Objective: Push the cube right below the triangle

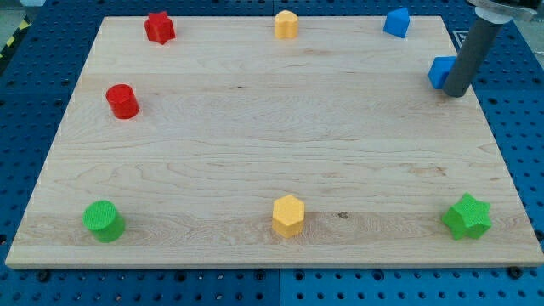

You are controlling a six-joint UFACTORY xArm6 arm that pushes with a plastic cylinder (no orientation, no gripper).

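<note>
Yellow hexagonal block (288, 215) sits nearest; my tip (456, 91) touches the blue cube (440, 71).

A pale wooden board (255, 153) fills the centre; blue perforated table (25, 127) frames it from nine through six to three o'clock

red star (159, 27), yellow hexagon (288, 215), green cylinder (104, 221)

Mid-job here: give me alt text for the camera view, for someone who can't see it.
My tip touches the right side of a blue cube at the wooden board's right edge, below a blue triangle. Red, yellow and green blocks line the board's other edges.
</note>
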